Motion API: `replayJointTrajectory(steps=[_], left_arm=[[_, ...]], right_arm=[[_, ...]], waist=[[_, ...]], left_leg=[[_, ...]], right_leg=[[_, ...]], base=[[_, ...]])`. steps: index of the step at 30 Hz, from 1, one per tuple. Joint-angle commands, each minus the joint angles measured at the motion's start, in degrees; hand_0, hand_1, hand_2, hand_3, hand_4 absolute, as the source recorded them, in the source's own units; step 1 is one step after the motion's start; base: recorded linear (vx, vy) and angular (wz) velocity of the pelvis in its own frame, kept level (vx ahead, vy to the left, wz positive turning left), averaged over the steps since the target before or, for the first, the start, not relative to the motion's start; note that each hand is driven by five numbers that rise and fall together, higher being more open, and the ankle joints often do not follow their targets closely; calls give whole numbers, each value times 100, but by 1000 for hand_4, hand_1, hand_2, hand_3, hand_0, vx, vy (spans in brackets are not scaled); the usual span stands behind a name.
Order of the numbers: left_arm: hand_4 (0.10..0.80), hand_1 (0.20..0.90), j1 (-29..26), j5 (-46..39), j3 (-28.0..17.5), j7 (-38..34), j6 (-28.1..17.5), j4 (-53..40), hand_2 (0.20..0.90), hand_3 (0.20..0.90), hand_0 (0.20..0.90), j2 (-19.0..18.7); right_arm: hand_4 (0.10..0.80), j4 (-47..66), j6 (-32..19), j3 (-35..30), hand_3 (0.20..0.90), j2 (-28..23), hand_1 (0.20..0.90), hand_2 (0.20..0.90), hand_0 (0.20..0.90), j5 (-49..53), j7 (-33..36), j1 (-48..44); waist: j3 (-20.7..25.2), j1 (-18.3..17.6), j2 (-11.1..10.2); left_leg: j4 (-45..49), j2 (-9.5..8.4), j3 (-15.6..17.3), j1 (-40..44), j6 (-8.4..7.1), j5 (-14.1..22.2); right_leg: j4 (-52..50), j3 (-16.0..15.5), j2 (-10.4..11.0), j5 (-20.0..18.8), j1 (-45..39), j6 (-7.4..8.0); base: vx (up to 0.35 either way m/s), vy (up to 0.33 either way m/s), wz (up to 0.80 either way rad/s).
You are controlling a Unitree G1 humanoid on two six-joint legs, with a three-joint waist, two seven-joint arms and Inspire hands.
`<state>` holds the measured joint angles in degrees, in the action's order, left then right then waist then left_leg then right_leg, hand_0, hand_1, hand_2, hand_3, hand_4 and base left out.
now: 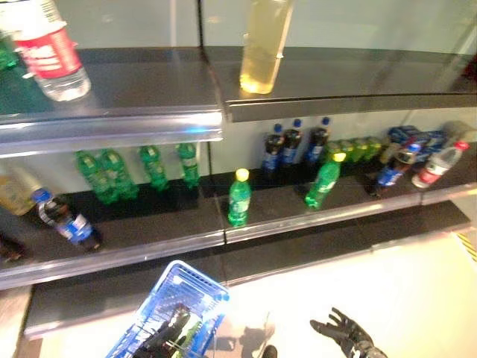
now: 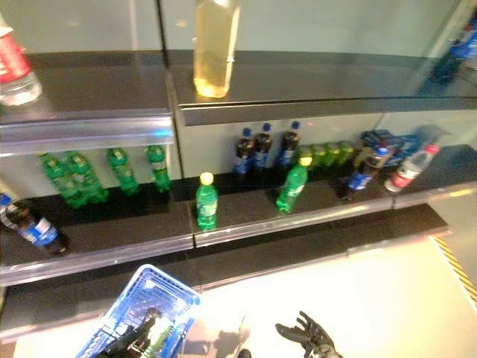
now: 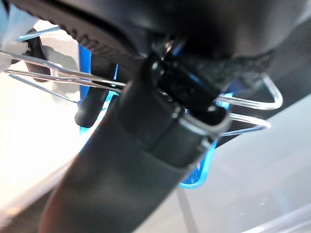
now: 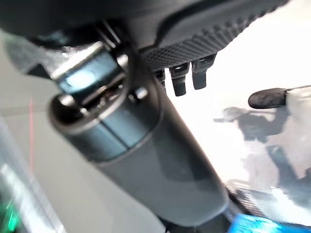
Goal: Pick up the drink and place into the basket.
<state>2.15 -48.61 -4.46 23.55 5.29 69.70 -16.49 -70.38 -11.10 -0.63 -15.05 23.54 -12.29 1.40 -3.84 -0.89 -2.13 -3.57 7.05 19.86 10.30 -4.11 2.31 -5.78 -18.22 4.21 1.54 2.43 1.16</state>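
Note:
A blue wire basket [image 1: 175, 298] hangs at the lower left, in front of the shelves. My left hand [image 1: 165, 334] is shut on its wire handles [image 3: 243, 104]. Something green [image 1: 190, 328] shows inside the basket. On the lower shelf a green bottle with a yellow cap [image 1: 238, 198] stands upright near the front edge. A second green bottle [image 1: 323, 183] leans further right. My right hand [image 1: 343, 332] is low at the right, open with fingers [image 4: 187, 77] spread and holding nothing, well below the shelf.
The lower shelf [image 1: 149, 250] also carries green bottles [image 1: 112, 175] at the back left, dark cola bottles [image 1: 291, 145], and a cola bottle [image 1: 68, 221] standing near the front edge at the left. On the upper shelf stand a pale yellow bottle [image 1: 262, 45] and a red-labelled water bottle [image 1: 52, 52].

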Motion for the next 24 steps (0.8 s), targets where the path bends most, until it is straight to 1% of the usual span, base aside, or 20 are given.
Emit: replayJointTrajectory(steps=[1,2,3,4,5,6,7,8,9,10,11,14,16,17,19,20,21,22,23,24], left_arm=[[100,300,-461,-151,-46,572,-215,-501,300,200,300,-8],[100,300,-466,-170,-6,556,-212,-533,300,200,300,8],[100,300,-470,-191,99,524,-231,-633,300,200,300,53],[100,300,-482,-252,137,450,-231,-706,300,200,300,83],[100,300,-490,-291,162,424,-257,-723,300,200,300,112],[100,300,-506,-337,192,394,-252,-741,300,200,300,133],[100,300,-488,-335,201,407,-271,-745,300,200,300,171],[100,300,-469,-309,196,425,-296,-738,300,200,300,202],[100,300,-463,-317,200,431,-303,-730,300,200,300,205],[100,300,-447,-301,209,461,-299,-706,300,200,300,221],[100,300,-424,-313,227,491,-332,-646,300,200,300,247],[100,300,-327,-428,204,524,-407,-544,300,200,300,264],[100,300,-220,-442,186,578,-447,-479,300,200,300,248],[100,300,-156,-465,167,618,-484,-428,300,200,300,244],[100,300,-61,-431,39,641,-538,-350,300,200,300,264],[100,300,-14,-380,-3,666,-549,-302,300,200,300,261],[100,300,10,-320,-53,683,-547,-262,300,200,300,237],[100,300,11,-270,-103,709,-547,-214,300,200,300,214],[100,300,21,-280,-137,775,-531,-174,300,200,300,168],[100,300,5,-274,-186,826,-474,-177,300,200,300,101]], right_arm=[[800,68,-275,244,900,-179,900,900,900,-155,-124,-330],[800,111,-252,280,900,-179,900,900,900,-160,-108,-336],[800,196,-230,370,900,-181,900,900,900,-124,-97,-353],[800,207,-260,417,900,-184,900,900,900,-91,-111,-363],[800,217,-280,426,900,-176,900,900,900,-101,-117,-389],[800,224,-298,450,900,-183,900,900,900,-89,-98,-406],[800,228,-313,459,900,-189,900,900,900,-55,-72,-427],[800,212,-324,448,900,-208,900,900,900,-56,-85,-449],[800,200,-330,443,900,-220,900,900,900,-60,-95,-460],[800,156,-340,423,900,-259,900,900,900,-29,-117,-505],[800,122,-354,428,900,-291,900,900,900,-2,-132,-549],[800,164,-336,519,900,-303,900,900,900,-22,-170,-570],[800,200,-340,555,900,-273,900,900,900,-47,-183,-516],[800,212,-354,573,900,-242,900,900,900,-110,-186,-498],[800,176,-348,566,900,-214,900,900,900,-189,-217,-509],[800,153,-350,548,900,-187,900,900,900,-201,-207,-508],[800,134,-345,524,900,-170,900,900,900,-226,-217,-514],[800,122,-353,499,900,-157,900,900,900,-247,-224,-500],[800,125,-377,473,900,-144,900,900,900,-311,-228,-473],[800,143,-375,443,900,-144,900,900,900,-326,-208,-468]], waist=[[-22,-144,136],[-67,-149,111],[-179,-145,43],[-241,-143,15],[-290,-140,-9],[-318,-102,0],[-345,-58,30],[-327,-32,62],[-318,-26,82],[-299,4,140],[-282,61,192],[-234,193,298],[-187,280,305],[-165,319,276],[-45,389,258],[12,416,227],[59,419,201],[93,409,179],[129,409,147],[170,422,122]], left_leg=[[993,-80,-307,-725,-23,-387],[1369,9,-346,-894,-78,-554],[1932,101,-418,-1163,-107,-740],[2105,127,-434,-1283,-60,-740],[2111,95,-448,-1315,12,-626],[2035,-62,-602,-1378,56,-571],[1776,-248,-683,-1379,94,-476],[1492,-356,-692,-1360,108,-454],[1365,-379,-690,-1364,98,-460],[969,-468,-669,-1378,63,-504],[593,-615,-653,-1436,27,-614],[112,-832,-739,-1667,-39,-978],[4,-941,-770,-1787,-15,-1087],[4,-1061,-903,-1776,49,-1050],[-62,-1178,-1010,-1714,146,-1018],[-111,-1232,-1001,-1624,228,-951],[-127,-1244,-986,-1527,307,-870],[-132,-1272,-961,-1452,354,-822],[-143,-1319,-990,-1359,410,-769],[-143,-1335,-957,-1280,447,-718]], right_leg=[[220,277,-90,239,-776,120],[212,312,-115,234,-792,64],[188,401,-152,223,-819,-34],[144,478,-168,231,-825,-66],[120,534,-174,232,-837,-70],[118,585,-202,228,-857,-53],[138,646,-243,227,-895,-2],[180,722,-283,208,-893,36],[205,741,-308,211,-902,47],[302,809,-380,215,-971,92],[449,921,-440,216,-1126,143],[589,1169,-611,255,-1398,169],[555,1280,-682,291,-1556,171],[522,1360,-692,319,-1620,186],[492,1497,-738,230,-1646,245],[418,1469,-699,156,-1639,319],[315,1433,-658,102,-1586,367],[196,1414,-622,56,-1569,427],[24,1372,-553,-45,-1539,516],[-266,1247,-461,-195,-1465,637]], base=[[-19,-251,-65],[-47,-334,-72],[-45,-278,-62],[-45,-276,-60],[-16,-146,-58],[6,-105,-65],[37,-72,-57],[48,-43,-43],[103,-26,-40],[188,-22,-41],[242,-39,-45],[277,-45,-57],[318,-39,-53],[286,-35,-68],[311,-19,-111],[334,0,-115],[309,13,-88],[282,28,-54],[298,51,-45],[283,57,-53]])
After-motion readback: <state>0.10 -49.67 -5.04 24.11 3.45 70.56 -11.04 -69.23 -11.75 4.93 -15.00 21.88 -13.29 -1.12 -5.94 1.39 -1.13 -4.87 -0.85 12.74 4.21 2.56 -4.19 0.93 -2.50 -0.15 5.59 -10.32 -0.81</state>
